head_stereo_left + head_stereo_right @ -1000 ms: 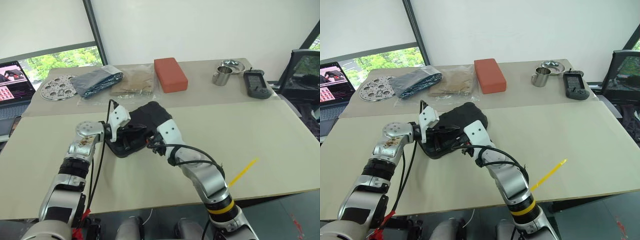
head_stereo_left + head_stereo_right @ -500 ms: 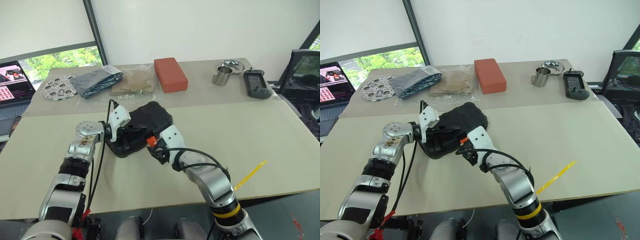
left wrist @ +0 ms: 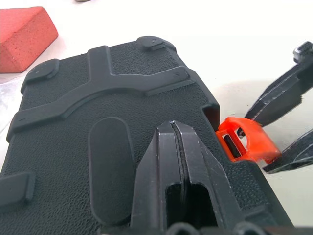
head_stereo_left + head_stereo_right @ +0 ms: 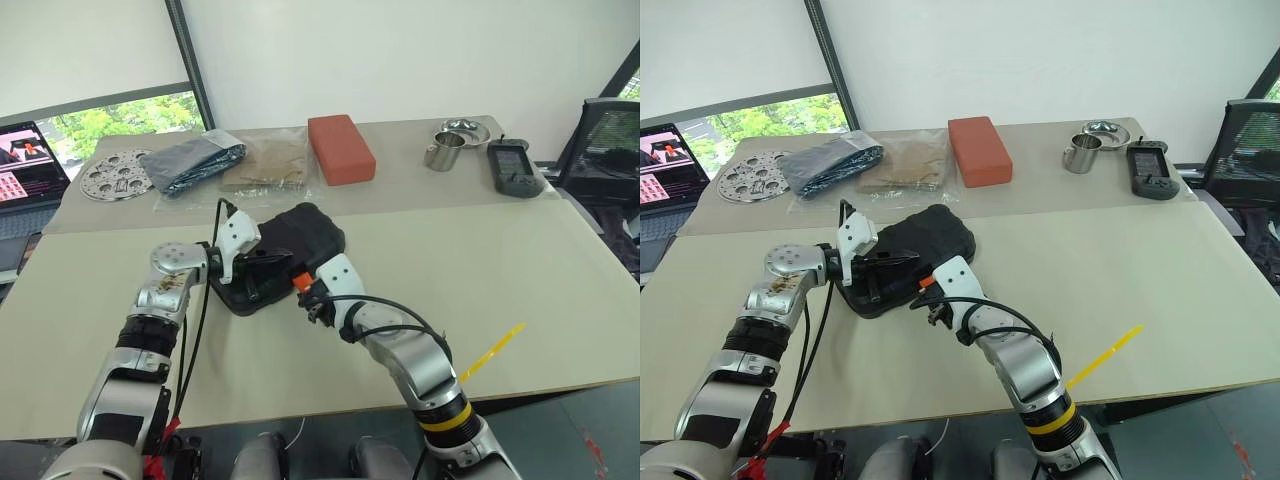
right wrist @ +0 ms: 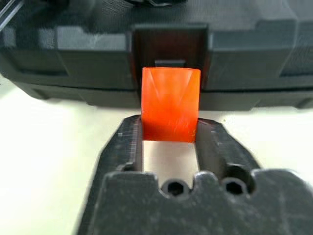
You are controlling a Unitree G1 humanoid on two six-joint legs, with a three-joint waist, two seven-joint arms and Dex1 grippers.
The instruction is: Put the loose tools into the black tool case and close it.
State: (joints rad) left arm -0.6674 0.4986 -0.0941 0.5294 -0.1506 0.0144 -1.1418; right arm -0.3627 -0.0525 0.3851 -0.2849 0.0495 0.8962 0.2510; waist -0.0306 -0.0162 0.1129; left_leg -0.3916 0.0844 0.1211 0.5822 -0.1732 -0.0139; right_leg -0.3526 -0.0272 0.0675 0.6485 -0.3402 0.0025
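Note:
The black tool case (image 4: 312,230) lies closed on the table in front of me. My left gripper (image 3: 172,128) is shut and rests its tips on the ribbed lid (image 3: 98,98) near the front edge. The small orange latch (image 5: 170,103) sticks out from the case's front edge. My right gripper (image 5: 168,128) is at that edge, closing on the latch, with one finger on each side of it. The head views show it there too (image 4: 305,290). The loose tools are out of view.
Along the back of the table stand a red block (image 4: 341,148), a metal cup (image 4: 443,152) and bowl (image 4: 462,130), a black handheld device (image 4: 513,167), two bagged items (image 4: 200,162) and a perforated metal disc (image 4: 118,175). A thin yellow strip (image 4: 490,352) sticks out from my right arm.
My right gripper drew back from the case's front and sank a little. The orange latch came into view, and the fingers now close on it. The left gripper stayed put.

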